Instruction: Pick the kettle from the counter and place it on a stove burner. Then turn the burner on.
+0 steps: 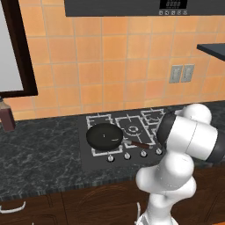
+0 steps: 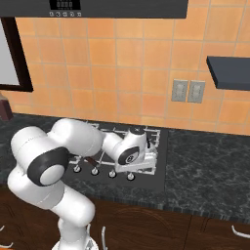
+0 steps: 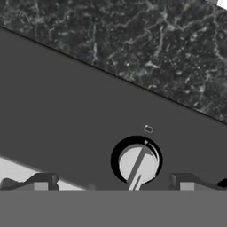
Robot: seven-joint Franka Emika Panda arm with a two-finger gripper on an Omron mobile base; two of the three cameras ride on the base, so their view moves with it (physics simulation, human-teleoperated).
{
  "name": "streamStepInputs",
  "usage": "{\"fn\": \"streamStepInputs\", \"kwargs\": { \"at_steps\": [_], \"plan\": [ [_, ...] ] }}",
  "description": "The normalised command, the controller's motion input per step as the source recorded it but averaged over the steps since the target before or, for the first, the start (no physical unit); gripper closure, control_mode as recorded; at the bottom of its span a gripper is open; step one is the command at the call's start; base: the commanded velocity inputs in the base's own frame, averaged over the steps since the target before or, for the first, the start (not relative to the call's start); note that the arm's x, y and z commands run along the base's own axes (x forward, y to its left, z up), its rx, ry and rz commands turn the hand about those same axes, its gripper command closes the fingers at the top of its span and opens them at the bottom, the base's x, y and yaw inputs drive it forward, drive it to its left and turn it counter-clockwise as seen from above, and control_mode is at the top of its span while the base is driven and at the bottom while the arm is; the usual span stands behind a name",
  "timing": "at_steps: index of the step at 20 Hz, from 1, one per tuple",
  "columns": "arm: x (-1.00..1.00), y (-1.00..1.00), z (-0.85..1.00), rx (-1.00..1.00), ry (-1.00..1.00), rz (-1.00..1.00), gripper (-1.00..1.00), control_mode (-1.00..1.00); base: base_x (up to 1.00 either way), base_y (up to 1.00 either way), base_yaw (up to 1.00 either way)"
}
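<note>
While the white arm reaches low over the black cooktop (image 1: 88,154) set in the dark counter (image 1: 39,154) | step, judged: turning the burner on | kettle position cannot be told | knob (image 3: 136,164) sits centred between the fingers (image 3: 42,184), which stand apart | next: close on knob, rotate.

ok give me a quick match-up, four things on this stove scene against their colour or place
1 frying pan
2 knob
3 switch plates
4 counter

a grey, on the orange tiled wall
b dark marbled stone
c round and black, on the cooktop grates
d pale, round, just ahead of the open gripper

Pairs: 1-c, 2-d, 3-a, 4-b
</note>
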Motion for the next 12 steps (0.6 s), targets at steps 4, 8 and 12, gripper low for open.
{"fn": "streamStepInputs", "kwargs": {
  "at_steps": [4, 8, 12],
  "plan": [
    [-0.15, 0.2, -0.01, 0.02, -0.02, -0.01, -1.0, -1.0, 0.0, 0.0, 0.0],
    [-0.21, 0.14, 0.0, 0.0, -0.05, -0.02, -1.0, -1.0, 0.0, 0.0, 0.0],
    [0.01, 0.63, 0.0, -0.02, 0.0, -0.15, -1.0, -1.0, 0.0, 0.0, 0.0]
  ]
}}
